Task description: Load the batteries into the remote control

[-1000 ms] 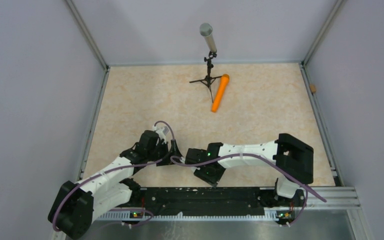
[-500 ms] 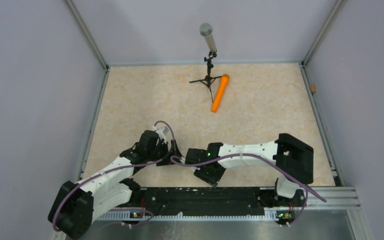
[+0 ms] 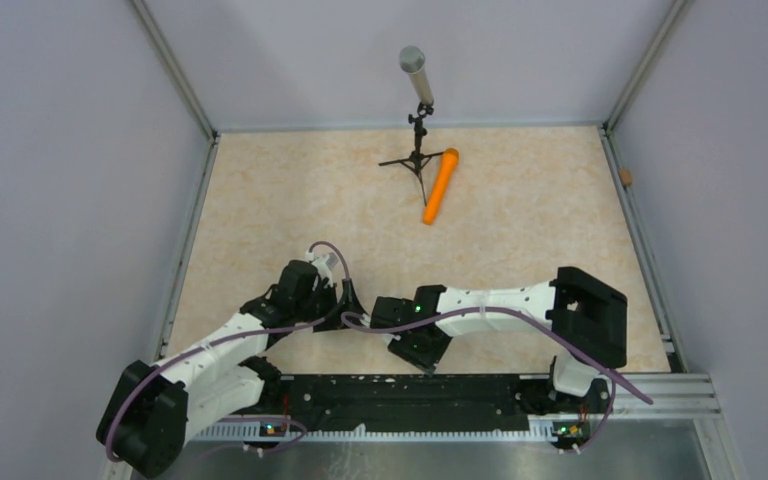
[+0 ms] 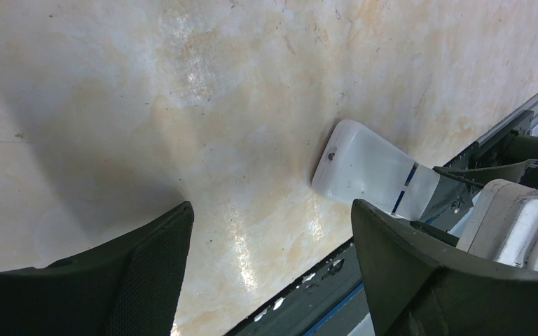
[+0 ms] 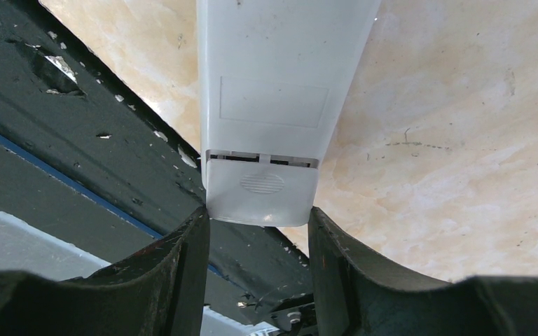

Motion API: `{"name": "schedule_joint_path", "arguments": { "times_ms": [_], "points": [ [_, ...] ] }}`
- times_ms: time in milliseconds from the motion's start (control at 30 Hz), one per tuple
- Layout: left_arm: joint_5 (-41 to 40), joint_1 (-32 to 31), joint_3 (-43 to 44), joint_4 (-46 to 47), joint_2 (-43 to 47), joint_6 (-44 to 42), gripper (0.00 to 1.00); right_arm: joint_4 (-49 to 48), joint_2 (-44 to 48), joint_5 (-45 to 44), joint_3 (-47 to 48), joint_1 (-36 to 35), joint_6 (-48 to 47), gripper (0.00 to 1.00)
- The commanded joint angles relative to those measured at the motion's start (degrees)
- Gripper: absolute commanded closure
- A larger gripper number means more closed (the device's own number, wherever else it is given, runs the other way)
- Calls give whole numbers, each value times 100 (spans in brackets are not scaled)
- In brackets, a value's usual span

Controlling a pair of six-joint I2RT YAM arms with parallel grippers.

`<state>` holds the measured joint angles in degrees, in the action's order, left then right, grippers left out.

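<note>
The remote control (image 5: 280,70) lies white back up on the beige table at its near edge; its ribbed battery cover points at the right wrist camera. My right gripper (image 5: 259,213) is shut on that end, both fingertips against the cover's sides. In the left wrist view the remote (image 4: 364,168) lies to the right, with the right gripper's fingers (image 4: 455,189) on its far end and thin blue lines at the cover seam. My left gripper (image 4: 270,210) is open and empty over bare table beside it. The batteries are out of view. In the top view the arms (image 3: 360,310) hide the remote.
A grey microphone (image 3: 415,75) on a black tripod stands at the back, with a long orange cylinder (image 3: 440,186) lying beside it. The black mounting rail (image 3: 410,390) runs along the near edge, right under the remote's end (image 5: 77,105). Grey walls enclose the table.
</note>
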<state>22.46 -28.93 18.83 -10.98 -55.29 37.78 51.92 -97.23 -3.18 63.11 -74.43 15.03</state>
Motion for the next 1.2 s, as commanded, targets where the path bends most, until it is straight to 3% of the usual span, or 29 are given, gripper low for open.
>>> {"name": "schedule_joint_path", "arguments": {
  "times_ms": [0,1167],
  "points": [
    [47,23,-64,167,-19,-51,17,13,91,31,118,36,35,89],
    [83,21,-88,200,8,-61,17,-289,-182,9,203,133,95,88]
  ]
}}
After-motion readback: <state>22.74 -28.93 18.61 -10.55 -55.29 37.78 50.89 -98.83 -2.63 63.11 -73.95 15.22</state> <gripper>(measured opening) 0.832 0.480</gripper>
